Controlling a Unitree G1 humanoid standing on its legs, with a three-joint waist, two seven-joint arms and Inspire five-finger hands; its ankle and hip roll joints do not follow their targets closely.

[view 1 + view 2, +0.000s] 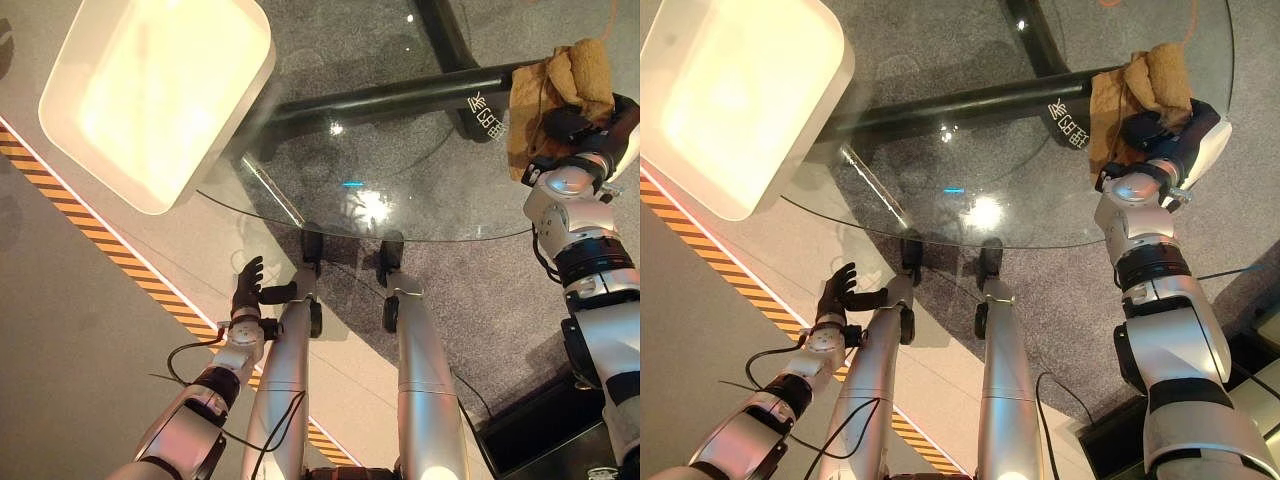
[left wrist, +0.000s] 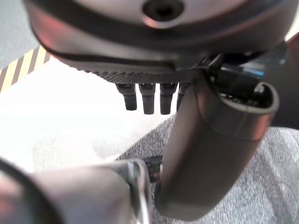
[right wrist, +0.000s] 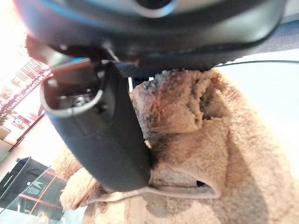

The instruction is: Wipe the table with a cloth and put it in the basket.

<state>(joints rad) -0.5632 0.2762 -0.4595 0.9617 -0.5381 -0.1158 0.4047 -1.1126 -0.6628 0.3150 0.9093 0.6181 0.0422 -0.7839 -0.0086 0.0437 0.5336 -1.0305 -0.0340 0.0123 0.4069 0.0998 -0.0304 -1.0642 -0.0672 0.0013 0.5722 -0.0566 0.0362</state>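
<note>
Right hand (image 1: 1160, 135) clutching cloth (image 1: 1145, 85) on glass table (image 1: 940, 210) | left hand (image 1: 248, 285) relaxed, low | basket (image 1: 150, 95) left

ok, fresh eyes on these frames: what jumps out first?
The tan cloth, bunched under the right hand at the far right of the round glass table, catches the eye first. Next is the big white basket at the table's left edge. The left hand hangs open low, beside the table's near edge.
</note>
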